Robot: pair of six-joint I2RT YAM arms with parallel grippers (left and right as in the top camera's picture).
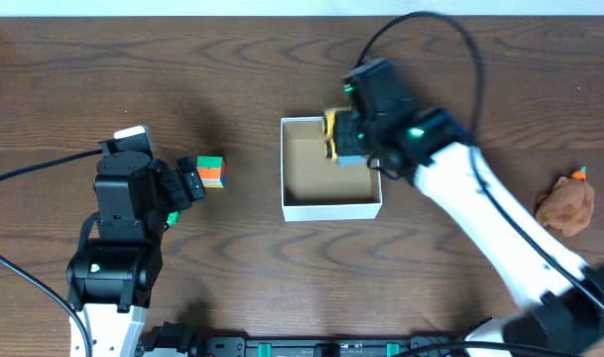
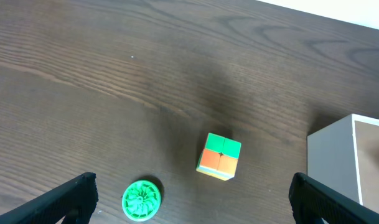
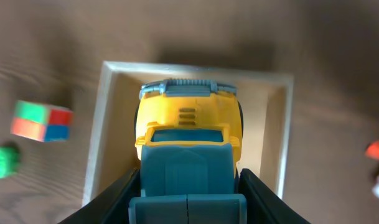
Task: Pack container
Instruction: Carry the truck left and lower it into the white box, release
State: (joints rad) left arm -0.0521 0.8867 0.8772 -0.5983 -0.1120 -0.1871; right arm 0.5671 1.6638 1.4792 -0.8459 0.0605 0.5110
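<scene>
The container (image 1: 330,208) is a shallow white box with a tan inside, at mid table; it also shows in the right wrist view (image 3: 114,81) and at the right edge of the left wrist view (image 2: 338,155). My right gripper (image 1: 346,139) is shut on a yellow and blue toy truck (image 3: 188,149) and holds it above the container's right part. My left gripper (image 2: 192,199) is open and empty, over a green disc (image 2: 141,200). A green, orange and blue cube (image 1: 211,171) lies left of the container, beyond the disc (image 2: 219,155).
A brown plush toy (image 1: 566,205) with an orange bit lies at the far right of the table. The cube (image 3: 41,121) and the green disc (image 3: 2,162) show blurred at the left of the right wrist view. A black cable arcs over the right arm.
</scene>
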